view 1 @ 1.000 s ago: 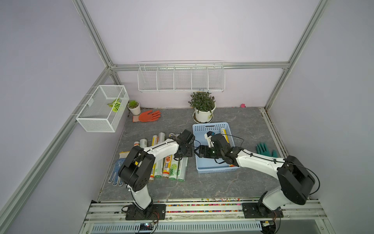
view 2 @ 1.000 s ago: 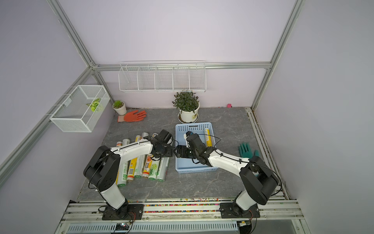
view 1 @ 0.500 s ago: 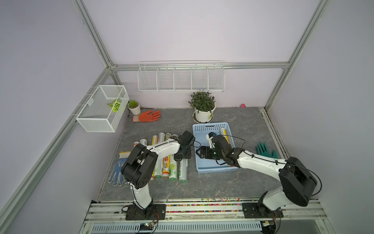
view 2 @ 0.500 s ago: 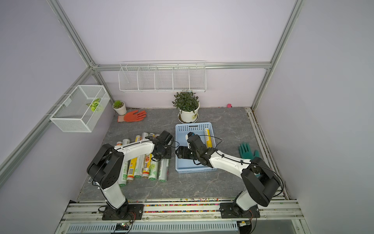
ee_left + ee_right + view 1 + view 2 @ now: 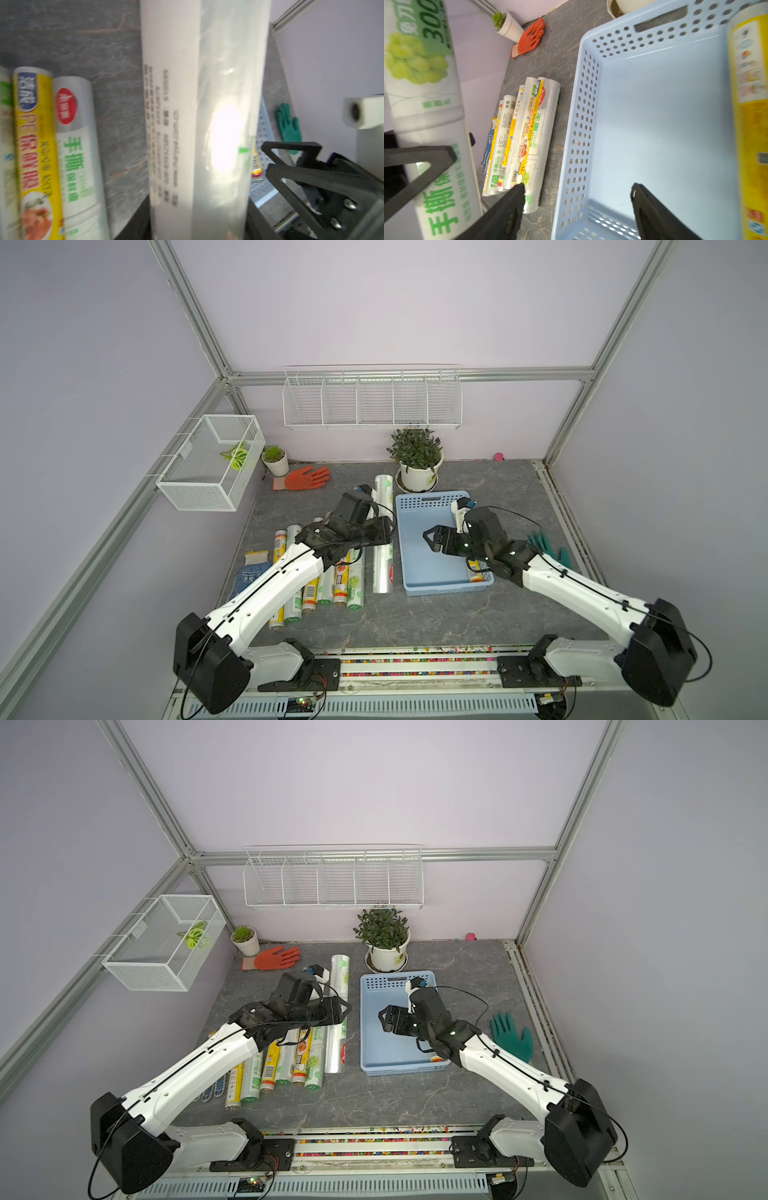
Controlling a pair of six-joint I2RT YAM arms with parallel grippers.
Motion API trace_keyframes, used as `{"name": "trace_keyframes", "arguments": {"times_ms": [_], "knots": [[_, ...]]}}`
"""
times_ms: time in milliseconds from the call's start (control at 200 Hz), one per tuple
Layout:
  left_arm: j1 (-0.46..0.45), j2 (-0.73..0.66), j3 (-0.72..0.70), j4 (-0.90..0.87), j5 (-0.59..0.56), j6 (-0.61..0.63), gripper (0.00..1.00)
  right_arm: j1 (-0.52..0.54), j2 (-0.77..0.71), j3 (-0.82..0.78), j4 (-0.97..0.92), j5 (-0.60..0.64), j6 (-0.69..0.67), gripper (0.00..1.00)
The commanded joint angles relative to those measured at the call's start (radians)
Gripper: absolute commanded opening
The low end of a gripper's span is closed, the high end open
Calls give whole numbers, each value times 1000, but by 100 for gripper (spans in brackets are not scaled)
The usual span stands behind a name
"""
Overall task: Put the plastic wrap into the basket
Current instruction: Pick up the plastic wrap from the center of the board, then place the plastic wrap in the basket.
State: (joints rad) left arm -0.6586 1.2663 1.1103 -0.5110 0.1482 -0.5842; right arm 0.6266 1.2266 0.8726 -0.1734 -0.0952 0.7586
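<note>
Since one second back: the left arm has come up off the row of rolls, and the left fingers point(image 5: 415, 154), which sat low among that row, now carry one white-green plastic wrap roll point(image 5: 383, 497). The right arm has moved up and to the right, still over the basket point(image 5: 432, 498).

State, left fingers: closed on the held roll near mid-length. In the left wrist view the roll point(image 5: 207, 104) runs straight through them.

Position, held roll: clear of the desk point(image 5: 415, 622), lengthwise, just beside the basket's left wall and outside it. Its far end points toward the potted plant point(image 5: 415, 456).

State, right fingers point(image 5: 652, 216): spread wide with nothing between them. They hover above the basket's bare floor, tips turned toward the held roll and apart from it.

Basket contents: one yellow roll point(image 5: 751, 135), lying along the right wall.

The remaining rolls point(image 5: 345, 585) lie side by side on the desk, left of the held one and partly under the left arm.

Also on the desk:
- an orange glove point(image 5: 305, 478) at the back
- a green glove point(image 5: 511, 1038) right of the basket
- a dotted blue-white glove point(image 5: 251, 572) left of the row
</note>
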Motion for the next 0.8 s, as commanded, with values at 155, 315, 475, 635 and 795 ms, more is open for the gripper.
{"name": "trace_keyframes", "arguments": {"times_ms": [155,315,475,635,795], "knots": [[-72,157,65,378,110,-161,16,-290,-131,-32,-63,-277,-35,94],[-117,338,192,368,64,-238,16,-438,-138,-29,-129,-383,-59,94],[-132,460,243,421,97,-281,15,-473,-101,-11,-192,-385,-110,94],[-139,548,239,495,143,-344,15,-476,-37,6,-261,-345,-163,94],[-155,635,238,569,194,-395,15,-476,35,21,-287,-357,-224,94]]}}
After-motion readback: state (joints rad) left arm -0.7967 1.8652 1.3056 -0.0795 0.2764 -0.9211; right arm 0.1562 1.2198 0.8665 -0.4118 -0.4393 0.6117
